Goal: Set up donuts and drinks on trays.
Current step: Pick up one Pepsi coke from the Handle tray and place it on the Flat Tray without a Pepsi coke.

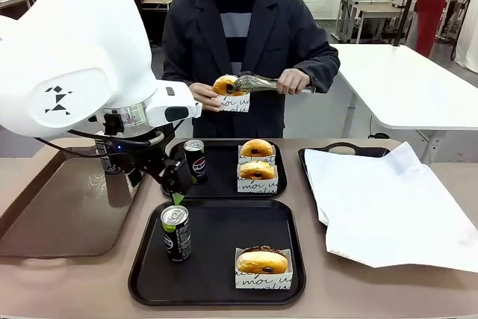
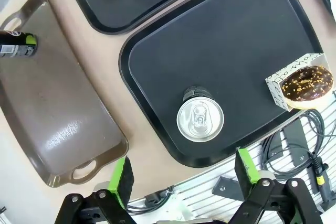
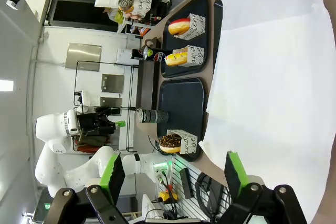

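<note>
Left hand (image 2: 181, 174) released above can (image 2: 200, 120); wrist view reveals can on brown tray (image 2: 58, 124).

Two black trays lie end to end on the table. The near tray (image 1: 216, 289) carries an upright black can (image 1: 176, 233) at its left and a chocolate-topped donut (image 1: 262, 261) in a printed white sleeve at its right corner. The far tray (image 1: 224, 184) holds another upright can (image 1: 196, 160) and two sleeved donuts (image 1: 257, 160) — one behind the other.
</note>
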`<state>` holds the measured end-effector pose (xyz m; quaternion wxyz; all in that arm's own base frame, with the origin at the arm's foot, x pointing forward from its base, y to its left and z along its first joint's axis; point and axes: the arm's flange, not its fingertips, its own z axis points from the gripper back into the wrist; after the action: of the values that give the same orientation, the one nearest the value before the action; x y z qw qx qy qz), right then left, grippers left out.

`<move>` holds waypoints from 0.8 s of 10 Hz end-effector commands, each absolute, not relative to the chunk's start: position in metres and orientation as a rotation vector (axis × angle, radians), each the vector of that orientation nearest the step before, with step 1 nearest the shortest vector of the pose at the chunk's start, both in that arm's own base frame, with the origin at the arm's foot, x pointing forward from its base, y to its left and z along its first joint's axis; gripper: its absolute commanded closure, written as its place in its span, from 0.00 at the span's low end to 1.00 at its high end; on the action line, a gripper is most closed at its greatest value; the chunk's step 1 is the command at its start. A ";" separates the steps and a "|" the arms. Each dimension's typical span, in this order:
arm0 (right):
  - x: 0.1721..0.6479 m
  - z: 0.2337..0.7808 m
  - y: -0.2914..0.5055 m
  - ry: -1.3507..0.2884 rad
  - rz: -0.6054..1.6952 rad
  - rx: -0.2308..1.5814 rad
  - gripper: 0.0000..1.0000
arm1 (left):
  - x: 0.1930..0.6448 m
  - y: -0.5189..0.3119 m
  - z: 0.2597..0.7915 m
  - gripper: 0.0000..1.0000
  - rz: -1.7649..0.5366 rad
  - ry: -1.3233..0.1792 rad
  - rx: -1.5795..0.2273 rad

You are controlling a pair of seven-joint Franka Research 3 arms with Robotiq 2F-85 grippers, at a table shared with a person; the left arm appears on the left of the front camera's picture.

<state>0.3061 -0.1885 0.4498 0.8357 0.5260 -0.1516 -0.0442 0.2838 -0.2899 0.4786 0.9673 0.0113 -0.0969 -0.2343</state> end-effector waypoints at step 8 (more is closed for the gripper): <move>0.309 0.451 -0.189 -0.350 -0.081 1.135 0.00 | 0.320 -0.143 0.526 0.00 -0.184 -0.179 -0.428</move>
<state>0.3058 -0.1891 0.4499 0.8357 0.5259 -0.1521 -0.0447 0.3138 -0.1778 0.5228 0.9800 -0.1268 -0.1007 -0.1154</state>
